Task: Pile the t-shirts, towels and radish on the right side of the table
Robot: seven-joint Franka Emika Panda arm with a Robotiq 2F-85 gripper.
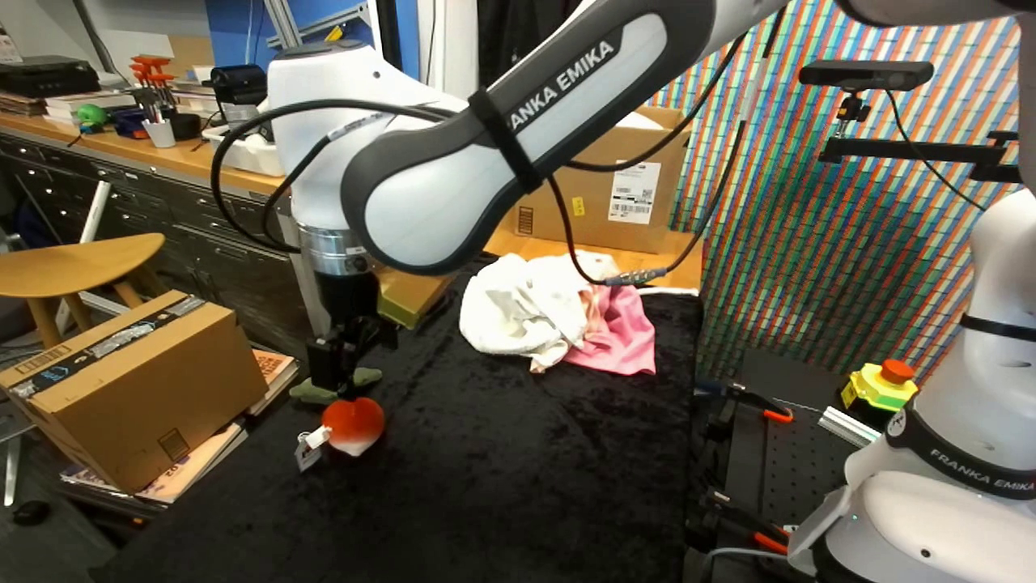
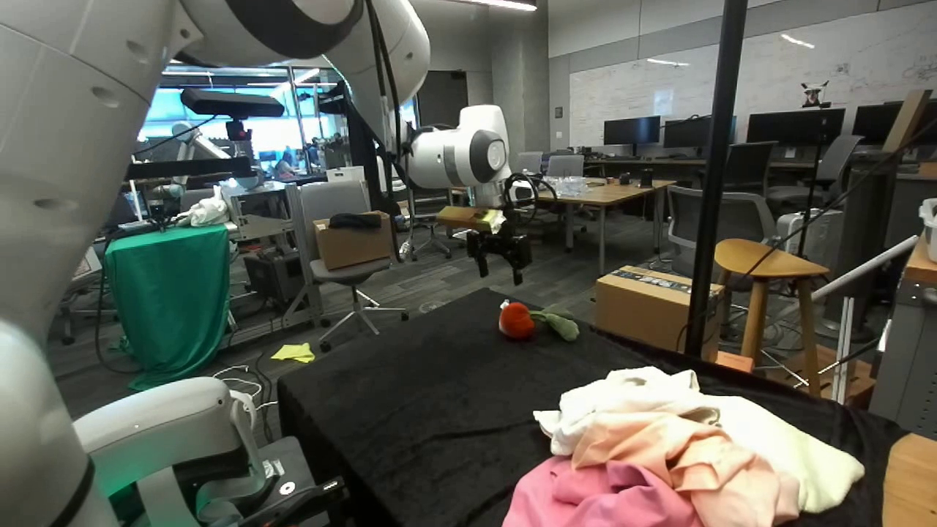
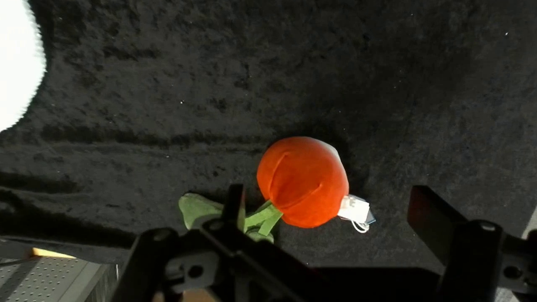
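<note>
In an exterior view, plush radish (image 1: 354, 421) lies on black table (image 1: 518, 470), well apart from heaped cloths (image 1: 558, 316); step looks like radish pickup. In an exterior view, gripper (image 2: 501, 275) hangs above radish, apart; next move likely needs centring, lowering, closing. Wrist view: fingers (image 3: 432, 222) spread wide, holding and touching nothing.

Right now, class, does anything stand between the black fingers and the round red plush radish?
Nothing visible: the open black fingers hang above the round red plush radish, though in the wrist view one covers part of its green fabric leaves.
</note>
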